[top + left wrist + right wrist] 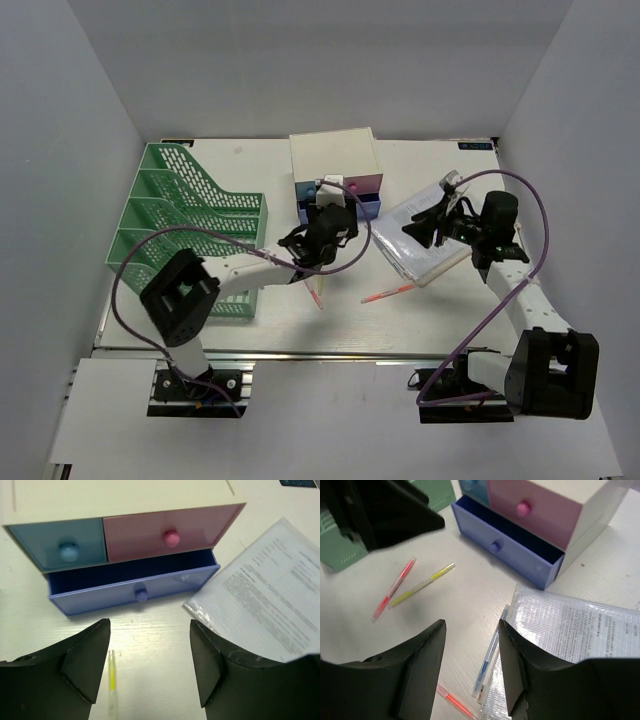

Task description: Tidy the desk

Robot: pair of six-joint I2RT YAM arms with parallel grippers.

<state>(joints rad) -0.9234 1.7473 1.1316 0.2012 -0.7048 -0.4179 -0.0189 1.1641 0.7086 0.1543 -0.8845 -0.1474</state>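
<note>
The off-white desk holds scattered items. My left gripper is open and empty, just in front of the white drawer box, whose lower purple drawer stands open. In the left wrist view a yellow pen lies by the left finger of that gripper. My right gripper is open and empty, hovering over the left edge of a clear document pouch. In the right wrist view a blue pen lies along the pouch's edge, just under that gripper.
A green mesh file rack stands at the left. A pink pen and a yellow pen lie together on the desk, and a red pen lies nearer the front. Grey walls enclose the desk on three sides.
</note>
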